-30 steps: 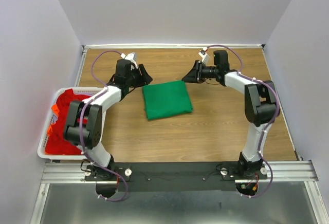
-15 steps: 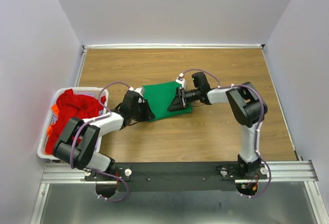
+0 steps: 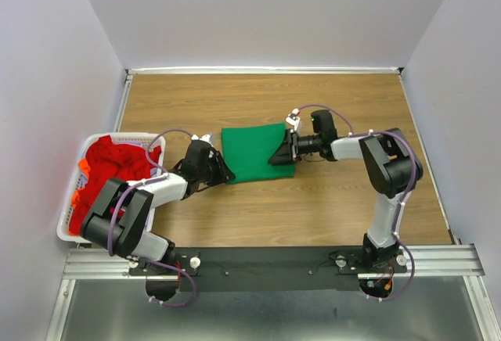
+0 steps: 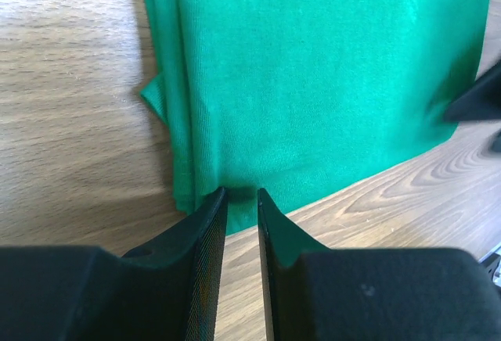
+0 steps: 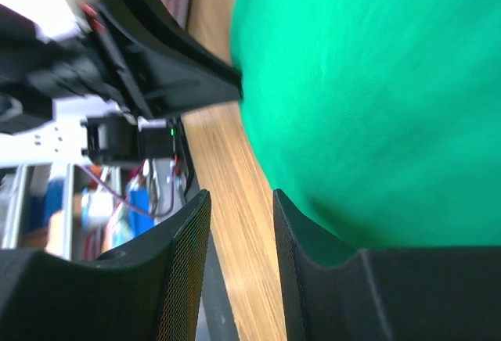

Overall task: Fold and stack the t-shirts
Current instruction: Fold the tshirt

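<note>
A bright green t-shirt [image 3: 252,152] lies folded into a flat rectangle on the wooden table. My left gripper [image 3: 223,175] sits low at its near left corner. In the left wrist view its fingertips [image 4: 213,200] touch the green t-shirt's [image 4: 313,67] near edge, with a narrow gap and bare wood between them. My right gripper [image 3: 275,158] is open at the shirt's right edge. In the right wrist view one finger [image 5: 293,224] lies over the green cloth [image 5: 376,83] and the other is over wood. The red t-shirts [image 3: 109,177] are heaped in the basket.
The white slatted basket [image 3: 64,230] stands at the table's left edge, beside the left arm. A raised rail runs along the table's near side. Walls close in on three sides. Bare wood lies right of and in front of the green shirt.
Both arms came down from the far side of the table to the green shirt's edges. The left jaws have narrowed. In the last half second the right gripper drew back to the right.
</note>
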